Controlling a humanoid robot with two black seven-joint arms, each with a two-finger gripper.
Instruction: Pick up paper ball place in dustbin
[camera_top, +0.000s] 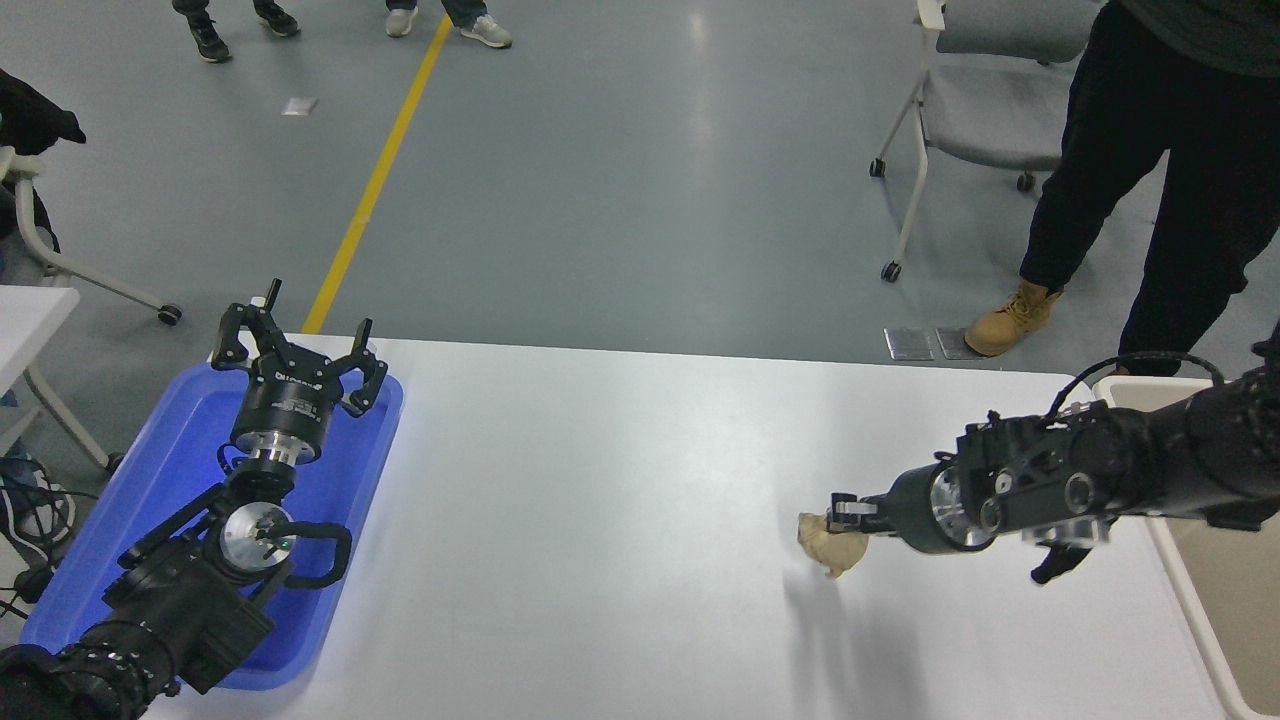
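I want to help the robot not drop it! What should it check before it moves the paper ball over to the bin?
1. Grip: the right gripper is shut on the paper ball: ok.
2. Lift: the ball's shadow lies apart from it on the table, so it looks raised: ok.
3. How firm the hold is: much of the ball hangs below the fingers: cannot tell.
4. Path to the dustbin at the table's right end: bare tabletop between: ok.
5. Bin inside free: mostly hidden by the arm: cannot tell.
6. Left gripper parked over the blue tray, far off: ok.
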